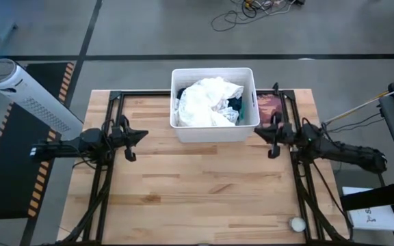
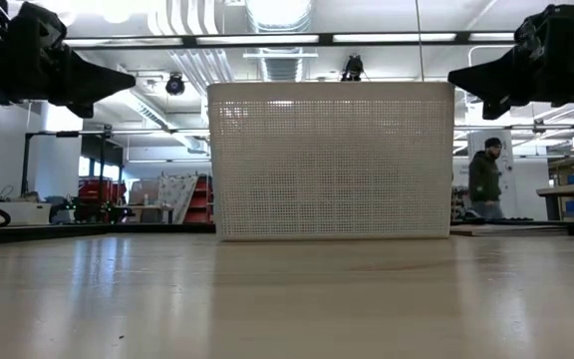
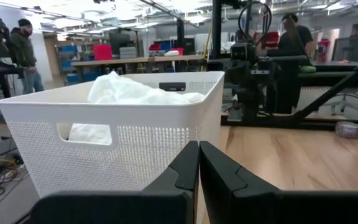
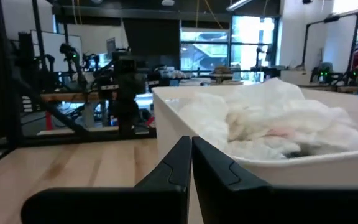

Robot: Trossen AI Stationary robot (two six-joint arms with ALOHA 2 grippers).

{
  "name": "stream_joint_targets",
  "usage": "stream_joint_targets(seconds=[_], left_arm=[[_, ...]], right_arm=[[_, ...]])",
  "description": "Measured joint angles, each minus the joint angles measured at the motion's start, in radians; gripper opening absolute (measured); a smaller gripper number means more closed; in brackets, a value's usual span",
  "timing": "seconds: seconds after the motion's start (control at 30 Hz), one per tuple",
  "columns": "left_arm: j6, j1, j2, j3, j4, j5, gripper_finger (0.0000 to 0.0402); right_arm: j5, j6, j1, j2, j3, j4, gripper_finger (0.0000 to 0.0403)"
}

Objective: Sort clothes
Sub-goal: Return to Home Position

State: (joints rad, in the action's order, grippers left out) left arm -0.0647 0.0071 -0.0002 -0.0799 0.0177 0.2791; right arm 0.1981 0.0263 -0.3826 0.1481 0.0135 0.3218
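Left pincer (image 1: pixel 142 134) and right pincer (image 1: pixel 257 132), both pressed shut and empty, hang near opposite sides of the basket (image 1: pixel 213 70), where the clothes (image 1: pixel 207 101) lie heaped above the rim; a careless swing could knock the basket or snag the top garment.

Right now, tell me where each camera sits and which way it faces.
High view: overhead, facing straight down on the table, basket and both arms.
Low view: tabletop height, facing the basket's wall; left gripper and right gripper at top corners.
Left wrist view: on the left arm, past shut left gripper, toward basket.
Right wrist view: on the right arm, past shut right gripper, toward basket.
Both wrist views share the white clothes in the basket.
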Motion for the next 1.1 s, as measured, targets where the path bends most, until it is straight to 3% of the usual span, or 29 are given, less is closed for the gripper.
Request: stream_joint_targets(seconds=[0.37,0.57,0.67,0.83,1.1], left_arm=[[0.003,0.0,0.0,0.0,-0.02,0.005,0.0],[0.003,0.0,0.0,0.0,-0.025,0.011,0.0],[0.003,0.0,0.0,0.0,-0.034,0.018,0.0],[-0.002,0.0,0.0,0.0,-0.044,0.027,0.0],[-0.007,0.0,0.0,0.0,-0.058,0.037,0.0]], right_arm=[[-0.205,-0.082,0.254,0.012,0.0,0.003,0.0],[-0.293,-0.125,0.36,0.012,-0.001,-0.107,0.0],[-0.293,-0.097,0.371,0.012,-0.001,-0.178,0.0],[-0.176,-0.063,0.37,0.0,-0.001,-0.217,0.0],[-0.213,-0.126,0.369,-0.145,0.03,-0.298,0.0]])
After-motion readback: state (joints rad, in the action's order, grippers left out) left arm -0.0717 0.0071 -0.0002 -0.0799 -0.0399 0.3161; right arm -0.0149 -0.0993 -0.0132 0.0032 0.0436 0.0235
